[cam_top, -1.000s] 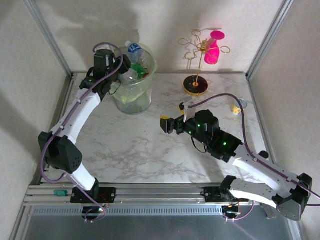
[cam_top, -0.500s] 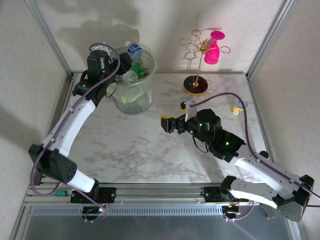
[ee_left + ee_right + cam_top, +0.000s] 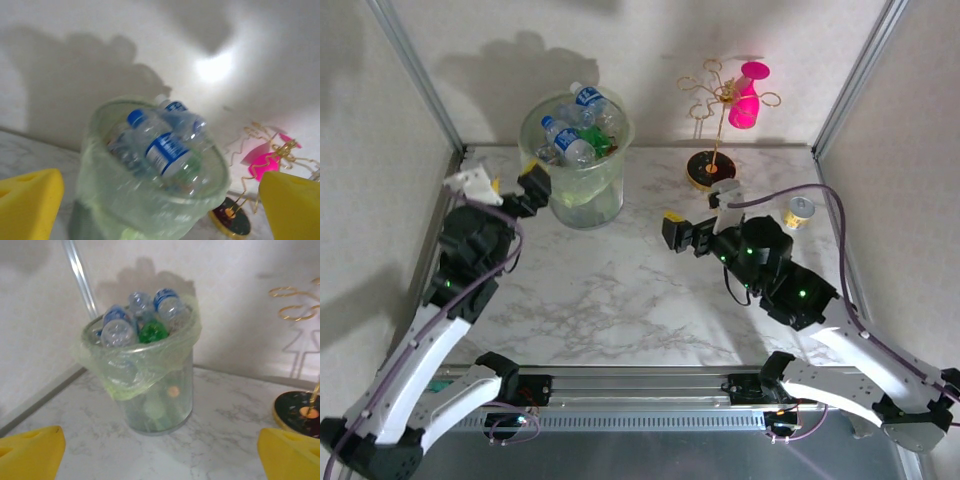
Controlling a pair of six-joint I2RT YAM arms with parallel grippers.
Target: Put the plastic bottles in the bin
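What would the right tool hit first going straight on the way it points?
Probably the round translucent pale-green plastic bin: it sits dead ahead of the right tool in the wrist view, with marble tabletop between; depth is unclear.

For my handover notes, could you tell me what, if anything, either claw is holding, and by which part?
Nothing is held: the left claw and right claw are both open and empty.

Gold wire stand (image 3: 708, 170) stood near right gripper (image 3: 670, 228), to its right; pink cup (image 3: 747, 97) hung on stand; silver can (image 3: 801, 209) sat farther right.
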